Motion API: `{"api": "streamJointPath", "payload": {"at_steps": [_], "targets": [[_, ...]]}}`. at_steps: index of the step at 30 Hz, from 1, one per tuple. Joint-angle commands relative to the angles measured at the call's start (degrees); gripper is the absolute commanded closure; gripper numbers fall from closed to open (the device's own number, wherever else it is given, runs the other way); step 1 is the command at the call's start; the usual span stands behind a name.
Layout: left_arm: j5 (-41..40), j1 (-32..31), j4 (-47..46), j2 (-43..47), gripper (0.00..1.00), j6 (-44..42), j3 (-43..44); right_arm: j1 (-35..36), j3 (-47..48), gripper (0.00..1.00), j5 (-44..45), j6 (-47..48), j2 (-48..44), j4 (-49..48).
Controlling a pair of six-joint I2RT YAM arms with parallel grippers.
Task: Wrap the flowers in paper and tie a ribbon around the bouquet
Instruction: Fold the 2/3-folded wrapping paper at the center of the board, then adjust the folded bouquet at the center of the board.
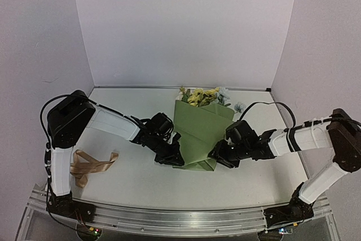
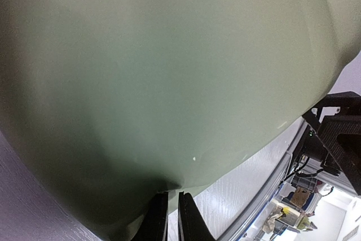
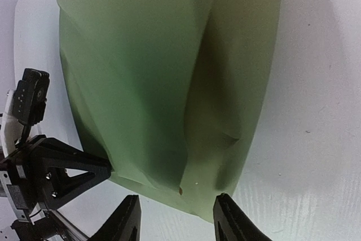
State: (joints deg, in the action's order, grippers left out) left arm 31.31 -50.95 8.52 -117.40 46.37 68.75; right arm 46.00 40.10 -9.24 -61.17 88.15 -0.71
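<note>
The left pincer point(image 1: 175, 157) is pinched almost shut on the lower edge of the one olive-green paper point(image 1: 197, 134), at about 7 o'clock of the bundle. The right pincer point(image 3: 178, 197) stands partly open and holds nothing, its two fingers just short of the paper's bottom edge at 5 o'clock. The single bouquet point(image 1: 200, 118) lies mid-table point(image 1: 130, 187), its one bunch of flowers point(image 1: 200, 95) pointing to 12 o'clock. One ribbon point(image 1: 90, 166) lies loose at 8 o'clock, well apart
</note>
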Motion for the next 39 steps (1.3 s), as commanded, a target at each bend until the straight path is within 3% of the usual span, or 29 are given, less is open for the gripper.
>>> {"api": "streamJointPath", "payload": {"at_steps": [1,13,22,27,29,33,39], "targets": [[-0.8,0.0,0.4,0.0,0.91,-0.2,0.3,0.8,1.1,0.58,-1.0,-2.7,2.5,-4.9],[-0.6,0.0,0.9,1.8,0.91,-0.8,0.1,0.9,2.0,0.74,1.2,-2.5,5.5,-7.0],[0.0,1.5,0.4,6.2,0.85,-0.1,0.2,1.2,2.7,0.99,0.5,-1.9,7.8,-6.8],[-2.8,7.6,2.0,10.9,0.69,-0.5,2.6,1.6,1.2,1.00,0.2,-0.3,6.9,-5.5],[-4.8,10.5,3.2,10.7,0.67,-0.6,4.7,1.9,0.5,1.00,-0.6,0.4,6.8,-5.0],[-4.7,15.2,2.7,5.9,0.63,-2.0,10.6,2.3,-0.9,1.00,-1.3,2.3,6.3,-3.8],[-2.7,16.7,4.8,-4.9,0.58,-5.3,22.4,2.3,-1.6,1.00,-2.1,4.5,6.2,-2.3]]}}
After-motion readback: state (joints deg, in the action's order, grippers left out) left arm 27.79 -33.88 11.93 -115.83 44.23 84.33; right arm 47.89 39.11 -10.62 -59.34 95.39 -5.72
